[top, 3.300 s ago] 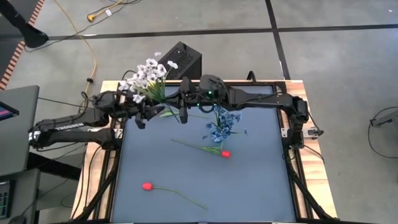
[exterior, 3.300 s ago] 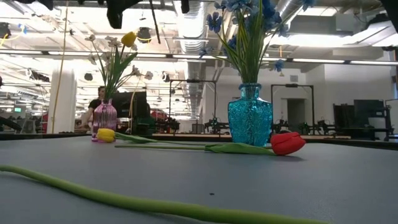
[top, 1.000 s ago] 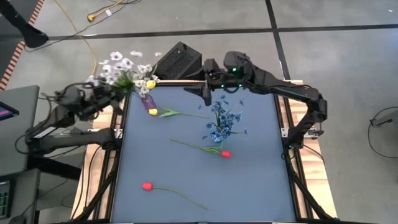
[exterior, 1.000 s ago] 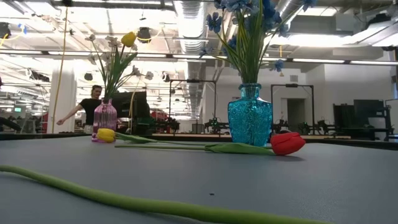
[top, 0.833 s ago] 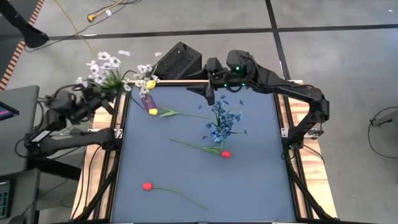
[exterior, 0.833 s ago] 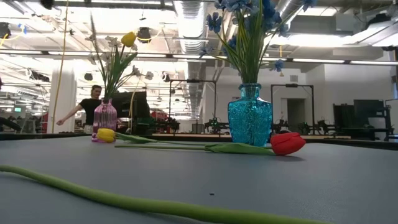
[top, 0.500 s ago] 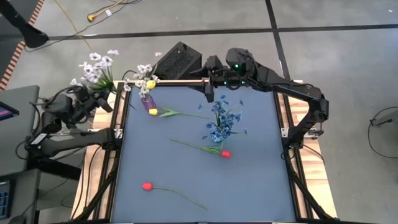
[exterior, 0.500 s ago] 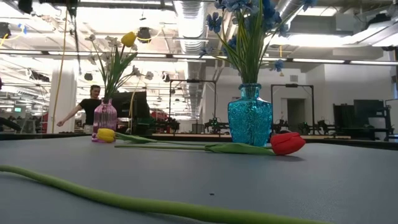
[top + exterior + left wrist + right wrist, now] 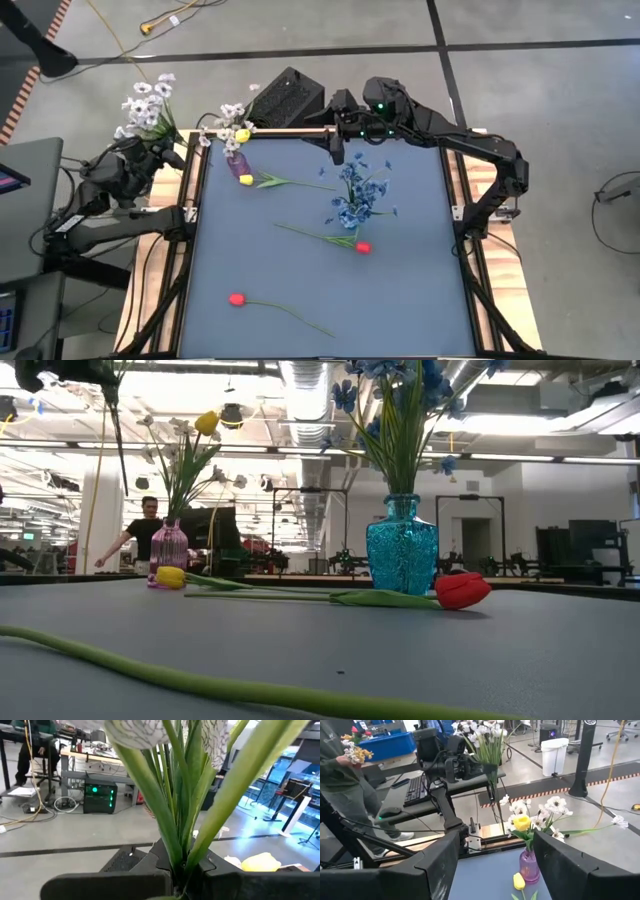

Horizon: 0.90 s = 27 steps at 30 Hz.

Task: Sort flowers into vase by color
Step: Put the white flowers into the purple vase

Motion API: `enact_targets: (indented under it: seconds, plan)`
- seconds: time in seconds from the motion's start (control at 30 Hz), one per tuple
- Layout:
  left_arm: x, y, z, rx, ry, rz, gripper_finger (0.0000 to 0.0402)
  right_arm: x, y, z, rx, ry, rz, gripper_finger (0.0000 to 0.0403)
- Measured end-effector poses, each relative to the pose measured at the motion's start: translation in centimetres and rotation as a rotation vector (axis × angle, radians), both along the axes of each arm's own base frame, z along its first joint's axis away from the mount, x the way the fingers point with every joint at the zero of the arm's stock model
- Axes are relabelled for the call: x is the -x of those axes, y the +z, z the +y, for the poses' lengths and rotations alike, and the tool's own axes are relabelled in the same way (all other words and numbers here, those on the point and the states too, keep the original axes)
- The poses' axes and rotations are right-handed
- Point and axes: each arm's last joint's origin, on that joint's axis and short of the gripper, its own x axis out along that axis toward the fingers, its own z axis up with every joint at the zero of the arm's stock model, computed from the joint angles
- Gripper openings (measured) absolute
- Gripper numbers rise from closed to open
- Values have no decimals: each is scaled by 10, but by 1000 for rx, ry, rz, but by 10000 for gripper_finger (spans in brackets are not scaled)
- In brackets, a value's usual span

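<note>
Since pulling out to the frame's upper left, my left tool (image 9: 143, 150) is off the desk (image 9: 400, 290), clenched on the white-lavender bunch (image 9: 145, 100). Probably re-sorting it. Right tool (image 9: 337, 152) spread, empty, upper centre.

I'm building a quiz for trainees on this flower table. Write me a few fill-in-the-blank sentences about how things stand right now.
1. The left claw, off the table's left edge, is shut on a bunch of ____ flowers.
2. The blue flowers stand in a ____ vase.
3. Beside the pink vase lies a ____ bud.
4. The right claw is ____.

Missing: white; blue; yellow; open
</note>
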Motion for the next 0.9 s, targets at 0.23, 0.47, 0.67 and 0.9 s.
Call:
enact_targets:
  seconds: [0.23, 0.47, 0.67, 0.9]
  plan:
    - [-20, -14, 7, 42, -2, 35, 0, 0, 0, 0, -3, 0, -1, 282]
    - [-39, -9, 17, -27, 0, 32, 0, 0, 0, 1, -11, 2, 0, 282]
    - [-32, 8, 22, -65, 28, 53, 0, 0, 0, 1, -13, 2, 4, 282]
    - [-50, -3, 55, 43, -32, 133, 0, 0, 0, 1, -15, 2, 1, 282]
